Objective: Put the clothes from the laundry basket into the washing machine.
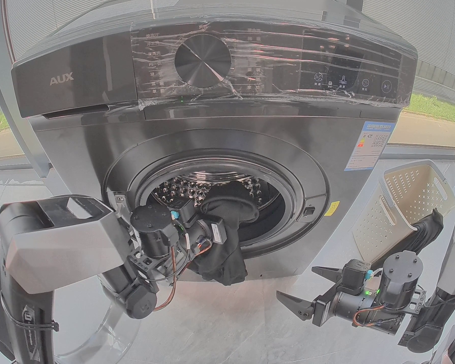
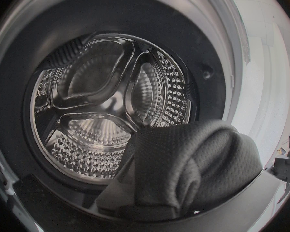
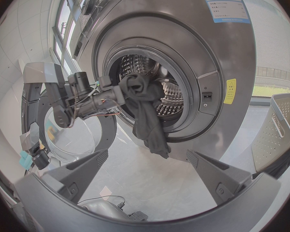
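Note:
The washing machine [image 1: 212,142] stands with its round opening uncovered and the steel drum [image 2: 96,113] visible inside. My left gripper [image 1: 222,228] is at the lower lip of the opening, shut on a black garment [image 1: 227,259]. The garment is bunched over the gripper's tip, and its tail hangs down outside the machine [image 3: 148,136]. In the left wrist view the black garment [image 2: 190,165] sits just before the drum mouth. My right gripper [image 1: 298,284] is open and holds nothing, low above the floor to the right. The white laundry basket [image 1: 409,198] leans at the right with another dark cloth [image 1: 419,236] spilling from it.
The machine's glass door [image 1: 96,319] is swung open at the lower left, behind my left arm. Pale floor lies between the machine and my right gripper. The basket [image 3: 280,129] leans beside the machine's right front corner. Windows run behind the machine.

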Controlling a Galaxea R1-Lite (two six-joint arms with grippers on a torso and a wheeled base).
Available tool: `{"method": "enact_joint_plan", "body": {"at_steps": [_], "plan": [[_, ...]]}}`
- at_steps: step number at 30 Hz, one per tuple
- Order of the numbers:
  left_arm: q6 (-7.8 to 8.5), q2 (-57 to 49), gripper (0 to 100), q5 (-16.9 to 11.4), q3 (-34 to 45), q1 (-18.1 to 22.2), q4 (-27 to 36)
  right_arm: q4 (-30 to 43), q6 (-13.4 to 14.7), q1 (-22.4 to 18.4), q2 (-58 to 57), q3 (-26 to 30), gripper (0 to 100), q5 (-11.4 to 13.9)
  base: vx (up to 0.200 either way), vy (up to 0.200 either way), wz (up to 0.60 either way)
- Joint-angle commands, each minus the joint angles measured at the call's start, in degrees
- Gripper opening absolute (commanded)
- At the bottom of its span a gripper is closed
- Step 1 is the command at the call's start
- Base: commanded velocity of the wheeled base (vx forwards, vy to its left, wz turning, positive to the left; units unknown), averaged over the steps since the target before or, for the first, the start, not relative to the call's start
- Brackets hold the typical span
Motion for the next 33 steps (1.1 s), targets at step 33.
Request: {"method": "enact_joint_plan", "body": {"at_steps": [33], "plan": [[-1.36, 23.73, 0, 2.59, -55.78, 6.37, 37.12, -0.03, -0.01, 0.56, -1.35, -0.07, 100, -0.01, 0.0, 0.0, 0.0]]}}
